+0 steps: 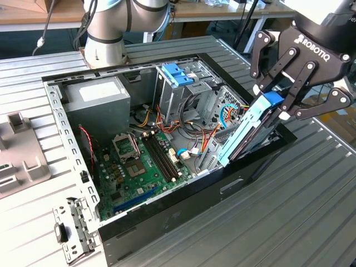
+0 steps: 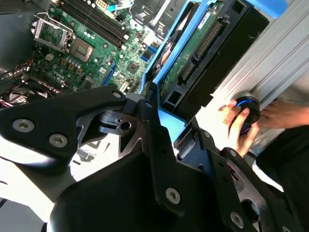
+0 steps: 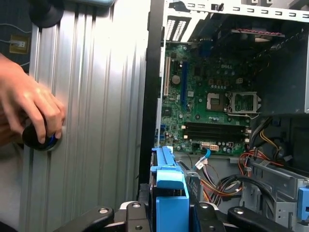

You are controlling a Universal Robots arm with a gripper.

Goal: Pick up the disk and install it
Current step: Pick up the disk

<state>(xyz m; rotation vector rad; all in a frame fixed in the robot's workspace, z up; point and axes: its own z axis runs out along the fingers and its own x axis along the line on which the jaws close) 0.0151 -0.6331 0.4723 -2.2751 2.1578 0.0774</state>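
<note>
Workshop setting: a ribbed metal desk [image 1: 267,222] carries an open computer case [image 1: 183,211], with wooden worktops [image 1: 33,14] behind. The disk [image 1: 245,132] stands steeply tilted at the exterior view's right, its lower end inside the case and its upper end clamped by the closed hand [image 1: 278,103]. Judged stiff, dense and shock-sensitive; the smooth plastic rail may slip. Grip the rail edges, never the bare circuit side [image 2: 193,53]. The motherboard [image 1: 139,161] lies near, lower in the case.
</note>
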